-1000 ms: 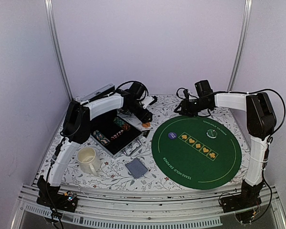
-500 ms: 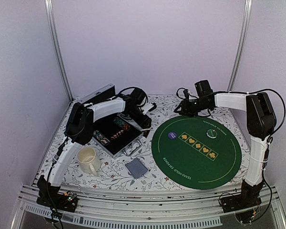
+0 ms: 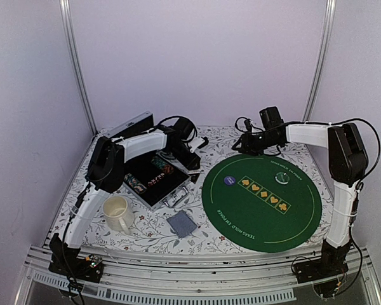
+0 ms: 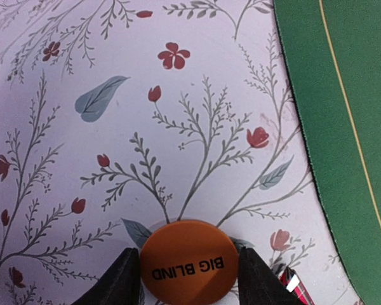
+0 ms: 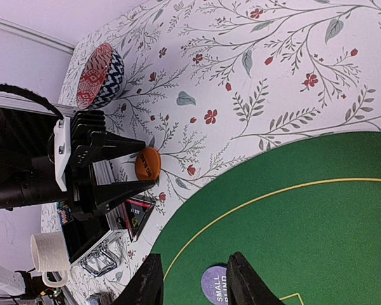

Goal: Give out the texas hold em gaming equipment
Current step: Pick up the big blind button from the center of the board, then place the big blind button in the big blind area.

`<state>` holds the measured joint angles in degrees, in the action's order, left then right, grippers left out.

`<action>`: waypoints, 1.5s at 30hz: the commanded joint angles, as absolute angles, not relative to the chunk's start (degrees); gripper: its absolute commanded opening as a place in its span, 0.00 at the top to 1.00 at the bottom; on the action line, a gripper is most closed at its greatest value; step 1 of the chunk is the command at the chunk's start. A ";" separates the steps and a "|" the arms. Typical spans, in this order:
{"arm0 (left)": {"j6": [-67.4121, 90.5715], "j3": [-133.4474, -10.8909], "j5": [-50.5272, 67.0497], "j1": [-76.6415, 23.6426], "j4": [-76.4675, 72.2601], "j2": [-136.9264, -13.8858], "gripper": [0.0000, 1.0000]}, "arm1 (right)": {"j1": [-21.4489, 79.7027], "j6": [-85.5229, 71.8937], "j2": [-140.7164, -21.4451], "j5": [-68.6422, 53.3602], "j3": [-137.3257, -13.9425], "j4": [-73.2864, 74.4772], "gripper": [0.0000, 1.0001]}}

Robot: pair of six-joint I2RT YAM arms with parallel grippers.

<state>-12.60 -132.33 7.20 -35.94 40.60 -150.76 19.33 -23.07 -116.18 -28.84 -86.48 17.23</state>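
Squarely, left fingers (image 4: 117,284) pinching orange disc (image 4: 189,264) marked BIG BLIND, right fingers (image 5: 149,286) parted, empty

A cream mug (image 3: 117,213) stands upright on a floral tablecloth (image 3: 146,238). Just behind and to the right of the mug lies an open black case (image 3: 169,196), its grey lid (image 3: 130,124) raised at the back. Well to the right of the mug lies a round green mat (image 3: 260,210). A red-and-blue patterned bowl (image 5: 101,75) sits far from the mug, beyond the case. 2 metal poles (image 3: 75,63) rise behind, against lilac walls.
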 commanded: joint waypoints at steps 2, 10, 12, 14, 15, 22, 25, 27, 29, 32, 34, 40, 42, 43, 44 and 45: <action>-12.42 -128.30 6.76 -36.20 40.80 -147.51 0.52 | 19.39 -22.50 -114.30 -29.17 -86.40 18.11 0.63; -11.95 -126.98 5.52 -36.21 37.70 -145.11 0.52 | 19.31 -22.41 -114.48 -29.36 -86.49 18.28 0.63; -11.79 -126.64 5.81 -36.30 37.03 -144.46 0.53 | 19.34 -22.41 -114.52 -29.39 -86.48 18.28 0.63; -11.57 -125.83 5.87 -36.34 36.17 -143.64 0.52 | 19.30 -22.41 -114.60 -29.57 -86.57 18.28 0.63; -11.55 -125.33 5.91 -36.38 35.86 -143.12 0.52 | 19.29 -22.41 -114.61 -29.59 -86.62 18.28 0.63; -12.03 -124.16 6.40 -36.56 35.86 -141.50 0.52 | 19.34 -22.41 -114.61 -29.79 -86.70 18.37 0.63; -12.22 -123.72 6.70 -36.81 35.86 -140.65 0.52 | 19.39 -22.61 -114.53 -30.03 -86.75 18.37 0.63; -12.78 -123.16 7.40 -37.18 35.86 -139.83 0.52 | 19.34 -22.67 -114.40 -30.23 -86.77 18.37 0.63; -13.43 -121.86 8.40 -37.70 35.86 -138.58 0.52 | 19.37 -22.72 -114.06 -30.07 -86.67 18.59 0.63; -14.45 -119.11 9.41 -39.11 35.82 -136.10 0.52 | 19.29 -22.30 -113.10 -29.91 -86.34 19.04 0.63; -14.24 -116.72 10.53 -40.26 35.71 -134.23 0.52 | 19.32 -22.02 -112.19 -29.65 -85.95 19.36 0.63; -11.08 -104.10 14.57 -45.87 31.82 -126.22 0.53 | 19.06 -21.28 -109.33 -28.69 -83.04 19.69 0.63; -9.98 -99.91 14.91 -48.32 29.75 -123.77 0.53 | 18.56 -21.27 -108.28 -28.28 -81.70 19.69 0.63; -9.19 -98.34 15.24 -49.49 28.73 -122.83 0.53 | 18.29 -21.35 -107.75 -28.10 -80.99 19.69 0.63; -8.45 -96.84 15.66 -50.79 27.87 -122.04 0.53 | 18.02 -21.42 -107.15 -27.95 -80.28 19.68 0.63; -7.95 -95.79 16.13 -51.93 27.10 -121.52 0.53 | 17.86 -21.44 -106.56 -27.76 -79.64 19.61 0.63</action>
